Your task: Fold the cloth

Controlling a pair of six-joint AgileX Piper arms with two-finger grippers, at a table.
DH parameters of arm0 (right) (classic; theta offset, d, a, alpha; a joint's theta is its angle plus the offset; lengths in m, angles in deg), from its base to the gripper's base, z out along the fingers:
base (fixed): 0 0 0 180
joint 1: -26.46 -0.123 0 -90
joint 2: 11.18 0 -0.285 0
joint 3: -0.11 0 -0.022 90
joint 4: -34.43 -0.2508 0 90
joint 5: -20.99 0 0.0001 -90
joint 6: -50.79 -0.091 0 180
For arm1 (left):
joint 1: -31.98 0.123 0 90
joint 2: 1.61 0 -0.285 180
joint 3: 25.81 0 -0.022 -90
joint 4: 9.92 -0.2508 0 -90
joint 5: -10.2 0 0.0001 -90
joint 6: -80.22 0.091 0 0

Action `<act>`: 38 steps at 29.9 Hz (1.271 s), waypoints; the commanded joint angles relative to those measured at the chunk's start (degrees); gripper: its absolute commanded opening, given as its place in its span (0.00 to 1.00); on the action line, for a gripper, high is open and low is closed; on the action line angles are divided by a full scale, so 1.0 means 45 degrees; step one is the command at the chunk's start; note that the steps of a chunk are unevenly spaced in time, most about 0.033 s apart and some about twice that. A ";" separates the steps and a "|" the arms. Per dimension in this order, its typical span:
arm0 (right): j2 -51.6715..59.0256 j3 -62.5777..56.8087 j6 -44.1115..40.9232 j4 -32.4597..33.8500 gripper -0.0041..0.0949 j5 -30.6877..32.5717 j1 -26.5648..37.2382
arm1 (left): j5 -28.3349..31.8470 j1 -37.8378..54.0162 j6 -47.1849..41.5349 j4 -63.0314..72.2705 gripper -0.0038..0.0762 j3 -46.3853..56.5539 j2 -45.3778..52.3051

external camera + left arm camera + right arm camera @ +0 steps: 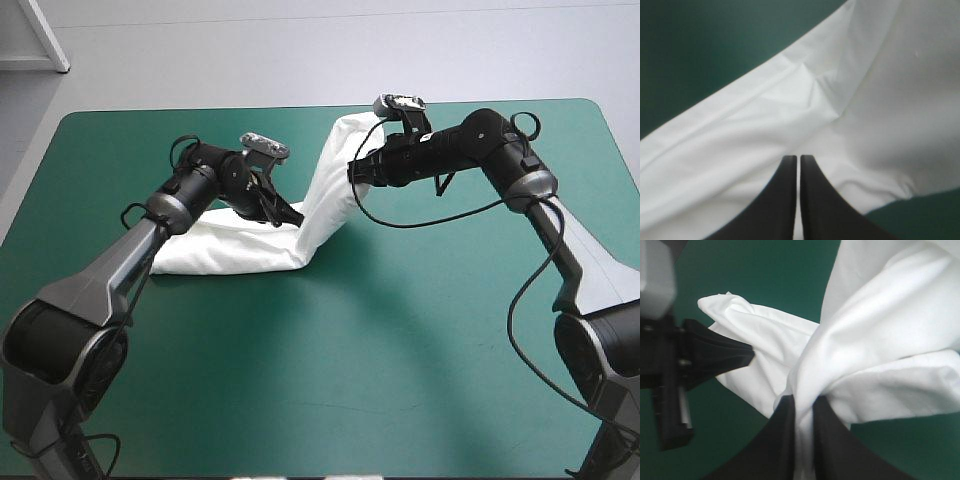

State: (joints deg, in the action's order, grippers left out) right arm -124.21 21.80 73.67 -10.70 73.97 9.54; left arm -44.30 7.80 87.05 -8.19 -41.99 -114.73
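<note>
The white T-shirt (300, 225) lies as a long band on the teal-green cover, one end flat at the left, the other raised toward the far middle. My left gripper (290, 215) is low over the band's middle, shut on nothing, the sheet below its black fingers (812, 200). My right gripper (355, 168) holds the raised end above the table, shut on the T-shirt (880, 340), cloth bunched between its fingers (827, 440). The right wrist view also shows the left gripper (715, 355) at the left edge.
The teal-green cover (400, 340) stretches bare toward the near edge and to the right. A white object's corner (35, 40) stands beyond the table's far left corner.
</note>
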 commanded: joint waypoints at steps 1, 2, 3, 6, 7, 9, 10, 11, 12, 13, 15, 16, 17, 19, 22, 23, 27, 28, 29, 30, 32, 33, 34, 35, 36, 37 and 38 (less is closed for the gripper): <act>0.0688 0.0477 0.0038 -0.0552 0.03 -0.0483 -0.0198 | -0.1131 -0.0082 0.0062 -0.0840 0.07 -0.0542 0.1791; 0.0633 0.0477 0.0038 -0.0576 0.03 -0.0483 -0.0275 | -0.1524 -0.0024 0.0370 -0.0975 0.07 -0.0506 0.2188; 0.0628 0.0477 0.0065 -0.0576 0.03 -0.0483 -0.0376 | -0.1812 0.0040 0.0492 -0.0971 0.07 -0.0430 0.2520; 0.0404 0.0573 0.0140 -0.0576 0.03 -0.0515 -0.0747 | -0.1986 0.0625 0.0554 -0.1000 0.07 0.0137 0.3861; 0.0282 0.0724 0.0140 -0.0552 0.03 -0.0489 -0.0939 | -0.2010 0.0930 0.0525 -0.1000 0.07 0.0506 0.4489; 0.0046 0.1070 0.0140 -0.0552 0.03 -0.0488 -0.1294 | -0.2284 0.1586 0.0394 -0.1000 0.07 0.1153 0.5444; -0.0152 0.1356 0.0140 -0.0552 0.03 -0.0488 -0.1570 | -0.2762 0.1997 0.0361 -0.1000 0.07 0.1573 0.5935; -0.0284 0.1564 0.0140 -0.0552 0.03 -0.0488 -0.1752 | -0.3127 0.2273 0.0361 -0.1049 0.07 0.1869 0.6444; -0.0472 0.1859 0.0140 -0.0552 0.03 -0.0488 -0.1986 | -0.3533 0.2524 0.0361 -0.1048 0.07 0.2164 0.6837; -0.0751 0.2191 0.0076 -0.0552 0.03 -0.0488 -0.2239 | -0.3825 0.2866 0.0324 -0.1109 0.07 0.2620 0.7468; -0.1215 0.2914 -0.0062 -0.0552 0.03 -0.0488 -0.2683 | -0.3919 0.3227 0.0226 -0.1290 0.07 0.3260 0.8361; -0.1620 0.3366 -0.0112 -0.0552 0.03 -0.0511 -0.2922 | -0.3919 0.3326 0.0008 -0.1455 0.07 0.3704 0.9042; -0.1920 0.3854 -0.0219 -0.0552 0.03 -0.0511 -0.3165 | -0.3942 0.3355 -0.0180 -0.1522 0.07 0.3974 0.9490; -0.2725 0.4921 -0.0493 -0.0552 0.03 -0.0476 -0.3614 | -0.4119 0.3355 -0.0504 -0.1581 0.07 0.4561 1.0565; -0.3969 0.6555 -0.0732 -0.0576 0.03 -0.0396 -0.4291 | -0.4252 0.3355 -0.0983 -0.1554 0.07 0.5350 1.2108; -0.4423 0.7043 -0.0732 -0.0578 0.03 -0.0336 -0.4498 | -0.4252 0.3355 -0.1116 -0.1554 0.07 0.5543 1.2500; -0.6093 0.9469 -0.1054 -0.0607 0.03 -0.0248 -0.5406 | -0.4252 0.3355 -0.1739 -0.1528 0.07 0.6225 1.4156; -0.6487 1.0020 -0.1054 -0.0607 0.03 -0.0212 -0.5603 | -0.4252 0.3355 -0.1814 -0.1528 0.07 0.6354 1.4494; -0.6771 1.0432 -0.1083 -0.0607 0.03 -0.0195 -0.5766 | -0.4252 0.3355 -0.1917 -0.1528 0.07 0.6455 1.4793; -0.7103 1.0885 -0.1175 -0.0607 0.03 -0.0162 -0.5901 | -0.4252 0.3355 -0.1968 -0.1528 0.07 0.6524 1.5034; -0.7597 1.1601 -0.1237 -0.0770 0.06 0.0029 -0.6056 | -0.4252 0.3355 -0.2026 -0.1528 0.07 0.6574 1.5364; -0.7784 1.1797 -0.1237 -0.0937 0.09 0.0111 -0.6081 | -0.4252 0.3355 -0.2059 -0.1528 0.07 0.6574 1.5442; -0.7899 1.1928 -0.1237 -0.1157 0.14 0.0147 -0.6081 | -0.4252 0.3355 -0.2116 -0.1528 0.07 0.6574 1.5468; -0.7934 1.1930 -0.1178 -0.1347 0.21 0.0147 -0.6081 | -0.4252 0.3355 -0.2116 -0.1528 0.07 0.6574 1.5468; -0.7956 1.1930 -0.1151 -0.1374 0.28 0.0183 -0.6081 | -0.4252 0.3355 -0.2116 -0.1528 0.07 0.6574 1.5468; -0.7956 1.1930 -0.1131 -0.1374 0.37 0.0233 -0.6081 | -0.4252 0.3355 -0.2116 -0.1528 0.07 0.6626 1.5468; -0.7956 1.1930 -0.1091 -0.1374 0.46 0.0243 -0.6081 | -0.4252 0.3355 -0.2116 -0.1495 0.07 0.6665 1.5468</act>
State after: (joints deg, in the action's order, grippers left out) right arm -164.30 73.11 68.11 -13.19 76.69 -18.05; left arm -61.22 22.84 78.21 -15.00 -11.19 -44.75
